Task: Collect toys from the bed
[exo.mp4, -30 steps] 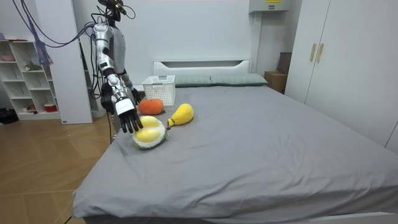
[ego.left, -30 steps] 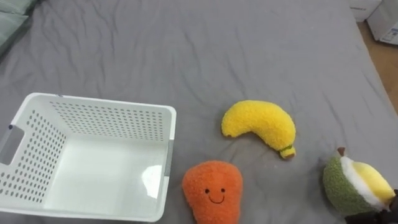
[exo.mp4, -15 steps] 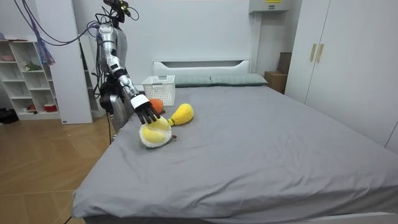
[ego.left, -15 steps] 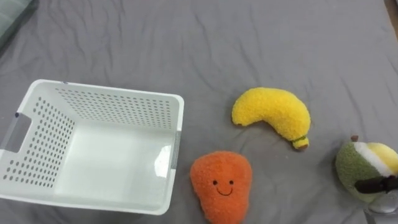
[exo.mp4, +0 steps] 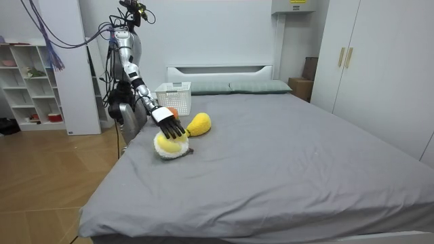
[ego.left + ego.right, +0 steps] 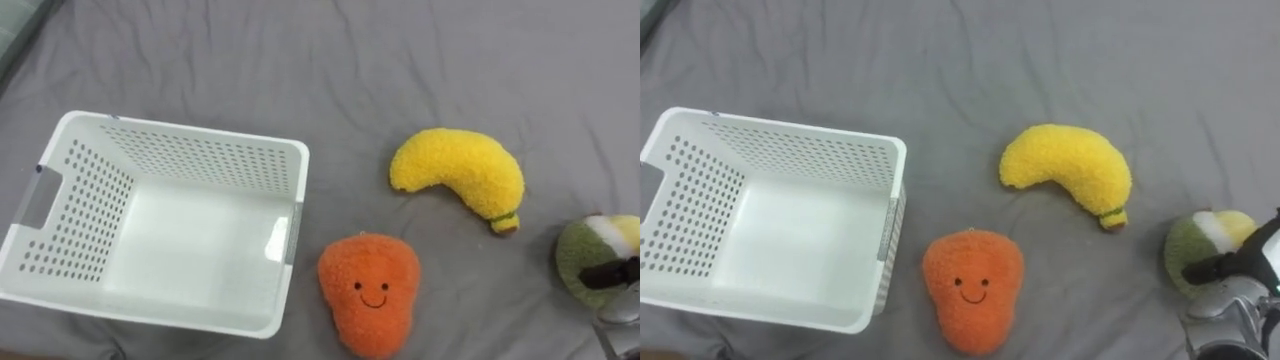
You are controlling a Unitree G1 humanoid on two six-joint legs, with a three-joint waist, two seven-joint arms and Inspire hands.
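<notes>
Three plush toys lie on the grey bed (image 6: 300,60): a yellow banana (image 6: 460,175), an orange smiling fruit (image 6: 368,290) and a round green-and-yellow fruit (image 6: 590,245) at the right edge. A white perforated basket (image 6: 290,215) stands empty to the left of the orange toy. My right hand (image 6: 1238,298) comes in at the lower right, with a dark finger (image 6: 1225,265) laid across the green-and-yellow toy. In the room view the right hand (image 5: 168,120) rests on that toy (image 5: 166,146) with its fingers straight and spread. I stand at the bedside by the basket (image 5: 173,95).
Pillows (image 5: 258,86) lie at the head of the bed beyond the basket. A wide stretch of bare sheet (image 5: 285,149) extends past the toys. A white shelf unit (image 5: 27,81) stands behind me and wardrobes (image 5: 366,61) on the far side.
My right arm has reached forward from beside the green-and-yellow toy until the hand lies on top of it. The head camera has shifted, so the whole scene sits differently.
</notes>
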